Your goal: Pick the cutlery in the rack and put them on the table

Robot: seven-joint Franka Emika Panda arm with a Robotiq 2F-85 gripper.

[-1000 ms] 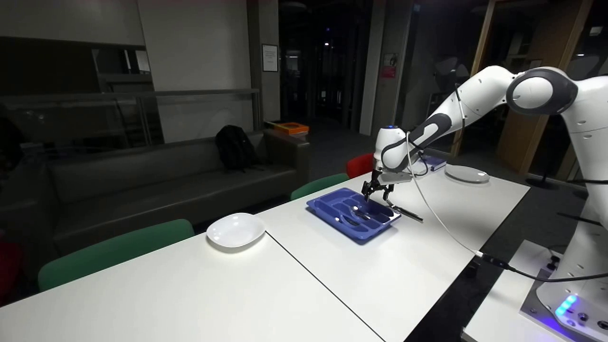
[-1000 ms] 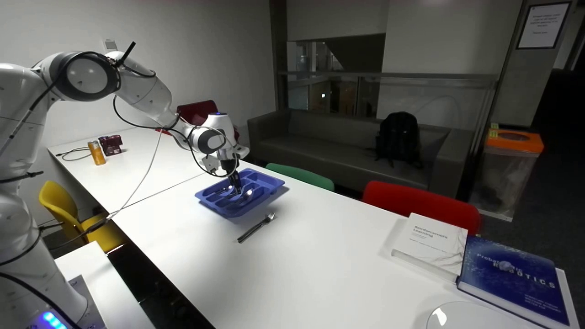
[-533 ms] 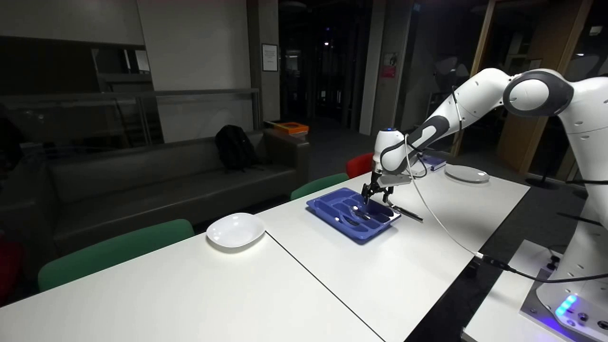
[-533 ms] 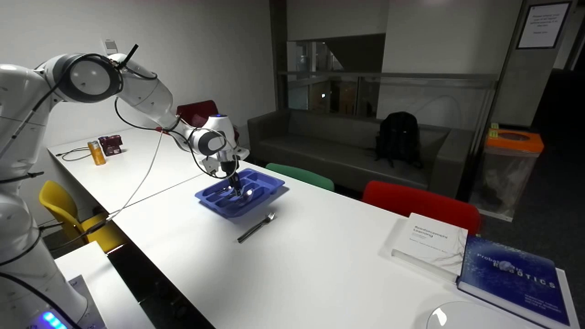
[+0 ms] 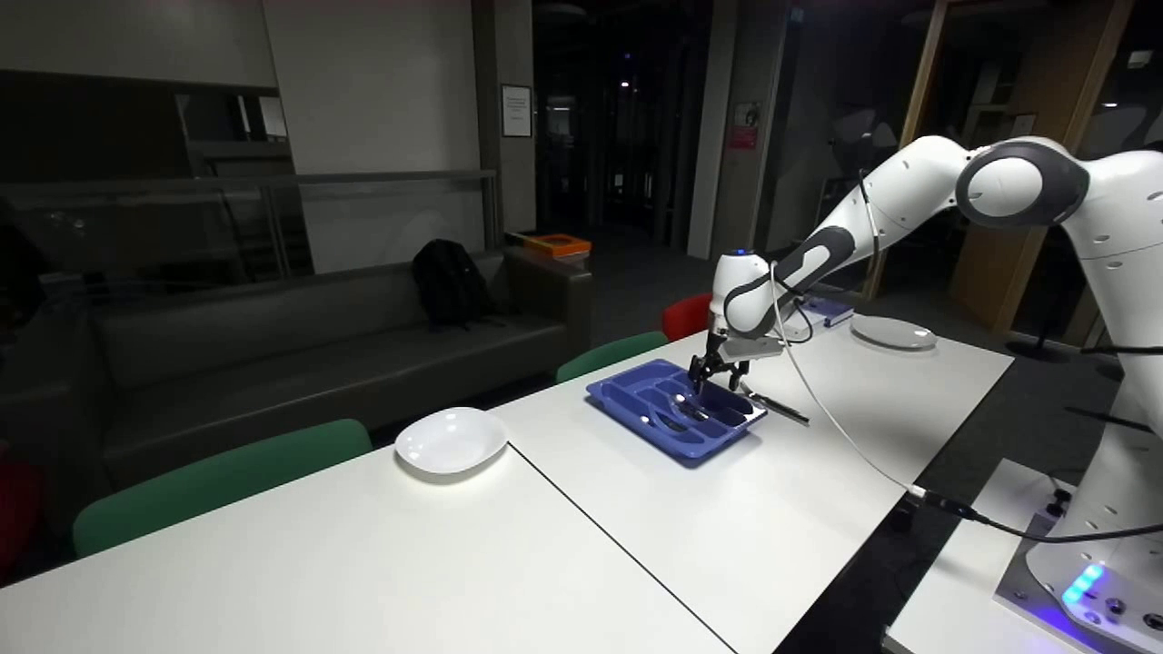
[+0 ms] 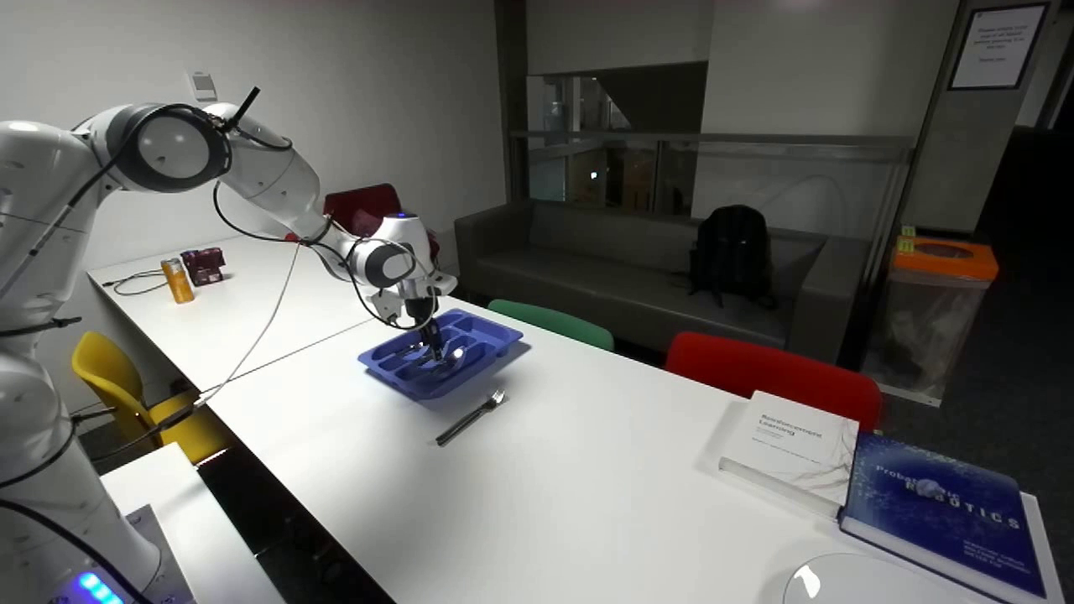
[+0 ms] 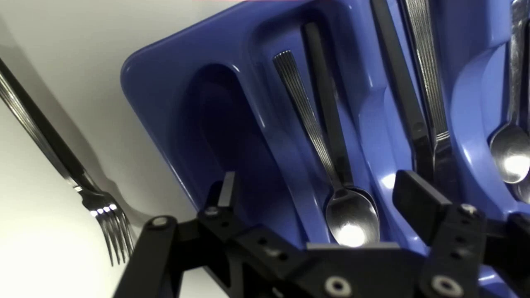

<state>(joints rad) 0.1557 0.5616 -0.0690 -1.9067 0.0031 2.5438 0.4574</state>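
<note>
My gripper (image 7: 321, 188) is open over the blue rack (image 7: 159, 68), its fingers spread on either side of a spoon (image 7: 350, 211). Nothing is held. This ribbed-handled spoon lies on another piece of cutlery with a dark handle (image 7: 327, 99), in one compartment. To its right is a compartment with more cutlery (image 7: 430, 78), partly behind the right finger; spoons (image 7: 511, 149) lie at the far right edge. The compartment below the left finger looks bare. A fork (image 7: 101, 203) rests on the white table (image 6: 587, 486) beside the rack. In both exterior views the gripper (image 5: 716, 374) hangs low at the rack.
In an exterior view, a white plate (image 5: 452, 440) stands past the table seam, with a flat white dish (image 5: 893, 332) at the far end. Two books (image 6: 793, 449) lie near the table's end. An orange can (image 6: 177, 281) stands on the far section, and a cable hangs from the arm.
The arm has come down a little, bringing the gripper slightly lower over the rack. Its fingers have stayed apart. Rack, cutlery and the fork on the table have not moved.
</note>
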